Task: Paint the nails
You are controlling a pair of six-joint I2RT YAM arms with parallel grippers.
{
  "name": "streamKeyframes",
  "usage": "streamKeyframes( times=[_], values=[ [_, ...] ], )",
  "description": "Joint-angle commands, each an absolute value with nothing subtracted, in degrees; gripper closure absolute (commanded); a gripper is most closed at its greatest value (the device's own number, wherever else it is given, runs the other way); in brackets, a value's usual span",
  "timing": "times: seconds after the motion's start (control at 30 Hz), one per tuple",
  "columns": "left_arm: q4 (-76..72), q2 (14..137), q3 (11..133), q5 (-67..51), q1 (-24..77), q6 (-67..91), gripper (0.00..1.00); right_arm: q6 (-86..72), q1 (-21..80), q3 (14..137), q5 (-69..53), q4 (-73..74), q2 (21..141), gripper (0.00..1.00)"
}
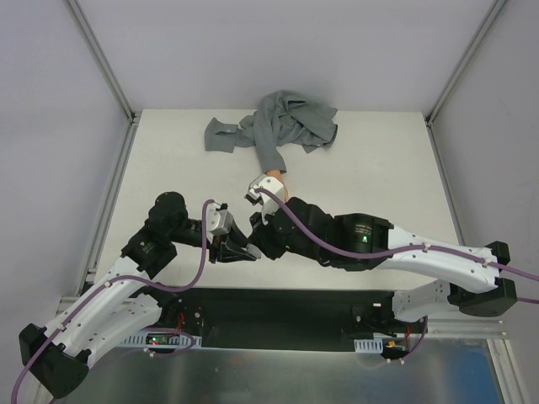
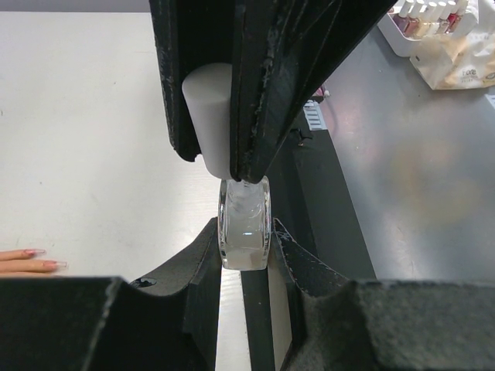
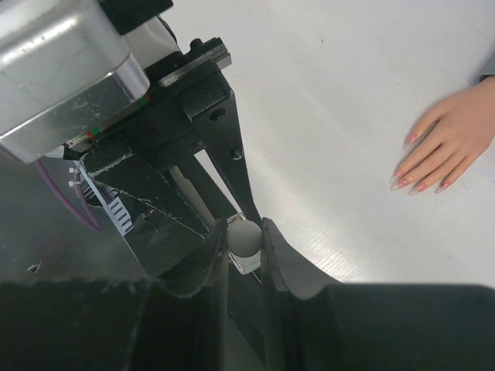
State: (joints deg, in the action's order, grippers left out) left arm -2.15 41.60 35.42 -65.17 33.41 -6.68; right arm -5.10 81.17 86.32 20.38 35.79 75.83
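Nails [image 3: 396,181] on the fake hand [image 3: 456,131] lie on the table [image 1: 379,168], just past the grippers. Left gripper [image 2: 245,239] holds the bottle [image 2: 244,220] tight. Right gripper [image 3: 245,236] holds its cap [image 2: 209,116] tight. The step looks like opening the bottle. Next, twist and lift the cap.

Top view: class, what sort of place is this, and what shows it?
Probably a robotics lab test cell: a left arm and right arm bolted to a white table, metal frame rails around it, a mannequin hand as practice prop.
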Motion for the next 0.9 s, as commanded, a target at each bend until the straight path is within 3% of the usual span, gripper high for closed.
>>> streamKeyframes(
  times=[0.0,0.4,0.63,0.73,0.87],
  values=[
    [-4.66,41.04,37.53,-65.39,33.66,-7.56,1.00,-5.54,80.95,85.34,19.34,36.12,75.41,0.99],
    [-4.66,41.40,37.79,-64.69,33.66,-7.38,1.00,-5.36,81.73,82.53,20.47,35.08,75.67,0.99],
    [-4.66,41.13,38.32,-62.32,33.66,-6.59,1.00,-7.47,84.90,76.38,31.71,30.14,76.90,0.92],
    [-4.66,40.87,38.23,-60.74,33.66,-6.33,1.00,-9.66,85.34,74.97,33.93,29.10,75.94,0.83],
    [-4.66,41.40,38.06,-61.34,33.66,-6.33,1.00,-9.49,85.17,77.33,31.91,31.71,74.54,0.59]
  ],
)
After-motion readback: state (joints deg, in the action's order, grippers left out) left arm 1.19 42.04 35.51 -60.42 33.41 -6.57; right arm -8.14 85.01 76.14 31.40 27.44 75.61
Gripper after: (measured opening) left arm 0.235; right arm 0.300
